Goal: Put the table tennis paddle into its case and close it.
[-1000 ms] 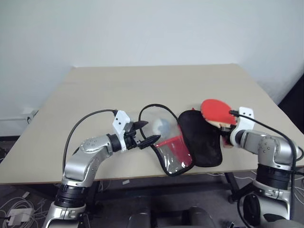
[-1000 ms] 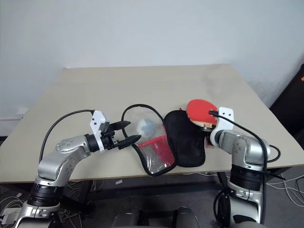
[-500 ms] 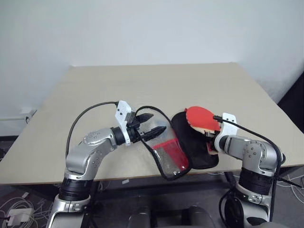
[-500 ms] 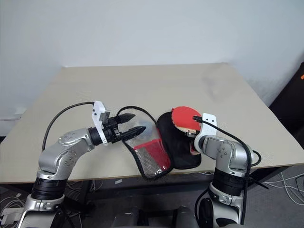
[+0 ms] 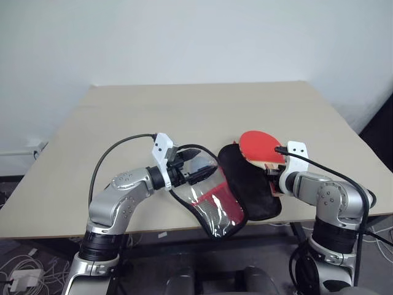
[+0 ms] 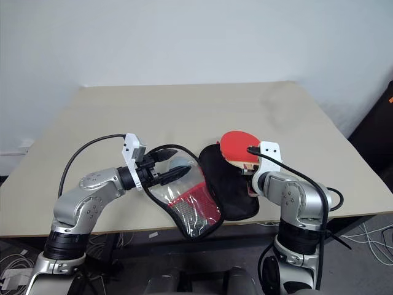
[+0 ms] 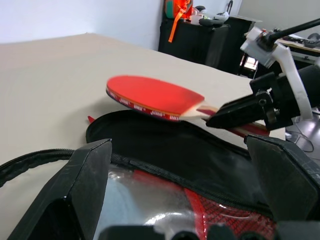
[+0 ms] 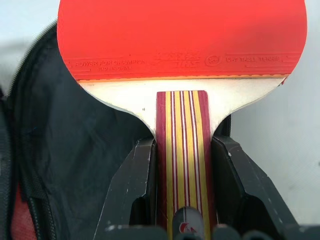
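The right gripper [image 8: 181, 165] pinches the table tennis paddle [image 5: 261, 147] by its handle, blade just above the case [image 5: 249, 184]'s black half. The left gripper [image 5: 191, 167], spread wide, lifts the clear flap. Slide the blade in flat, keeping that flap raised.

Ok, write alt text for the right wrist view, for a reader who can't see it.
The right gripper clamps the striped handle of the table tennis paddle, whose red face is held above the open case. The case's black fabric half lies under and beside the paddle on the table.
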Controlling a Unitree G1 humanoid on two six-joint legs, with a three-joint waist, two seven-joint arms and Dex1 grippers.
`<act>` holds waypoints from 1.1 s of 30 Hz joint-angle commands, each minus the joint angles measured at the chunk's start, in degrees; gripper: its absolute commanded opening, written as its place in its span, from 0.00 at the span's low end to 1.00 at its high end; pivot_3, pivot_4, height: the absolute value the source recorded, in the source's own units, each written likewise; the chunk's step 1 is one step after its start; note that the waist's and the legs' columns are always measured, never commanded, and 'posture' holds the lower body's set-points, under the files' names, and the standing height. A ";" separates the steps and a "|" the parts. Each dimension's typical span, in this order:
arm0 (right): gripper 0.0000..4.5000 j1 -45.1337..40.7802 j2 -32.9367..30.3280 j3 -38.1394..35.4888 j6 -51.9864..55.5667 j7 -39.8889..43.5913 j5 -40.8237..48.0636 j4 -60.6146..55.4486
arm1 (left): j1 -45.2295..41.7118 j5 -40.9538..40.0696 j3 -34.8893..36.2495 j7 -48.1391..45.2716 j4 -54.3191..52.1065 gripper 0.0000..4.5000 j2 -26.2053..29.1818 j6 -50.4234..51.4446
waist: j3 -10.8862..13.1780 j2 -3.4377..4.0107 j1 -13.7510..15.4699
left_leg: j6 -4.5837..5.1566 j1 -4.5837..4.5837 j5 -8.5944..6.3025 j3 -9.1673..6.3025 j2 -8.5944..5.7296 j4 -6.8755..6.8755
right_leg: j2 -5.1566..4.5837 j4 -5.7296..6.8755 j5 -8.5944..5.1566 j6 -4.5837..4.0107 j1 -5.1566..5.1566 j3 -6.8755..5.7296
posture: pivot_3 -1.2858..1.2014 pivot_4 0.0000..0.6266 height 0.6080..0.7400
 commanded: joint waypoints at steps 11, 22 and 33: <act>0.26 4.18 -1.37 4.31 -4.11 5.21 2.22 -3.16 | -1.56 -1.16 1.32 1.45 -1.84 1.00 -0.05 1.22 | -0.01 -0.01 -0.10 | 0.00 0.00 0.00 -0.02 -0.01 0.02 | 0.00 -0.01 0.00 0.00 0.03 -0.02 | 0.52 0.00 0.88; 0.26 9.21 1.49 8.61 -9.28 2.92 -0.10 1.53 | -1.68 -0.81 1.09 1.47 -1.29 1.00 -0.01 0.82 | -0.02 -0.04 -0.28 | -0.01 0.01 0.00 0.00 0.00 0.01 | 0.00 -0.01 0.00 0.00 0.04 -0.04 | 0.52 0.00 0.88; 0.26 9.18 -0.71 6.31 -6.18 4.81 1.41 -3.93 | -1.52 -0.29 0.96 1.49 -0.83 1.00 0.10 0.50 | -0.03 -0.05 -0.33 | -0.01 0.00 0.01 -0.02 -0.01 0.03 | 0.00 -0.01 0.00 0.00 0.06 -0.05 | 0.52 0.00 0.88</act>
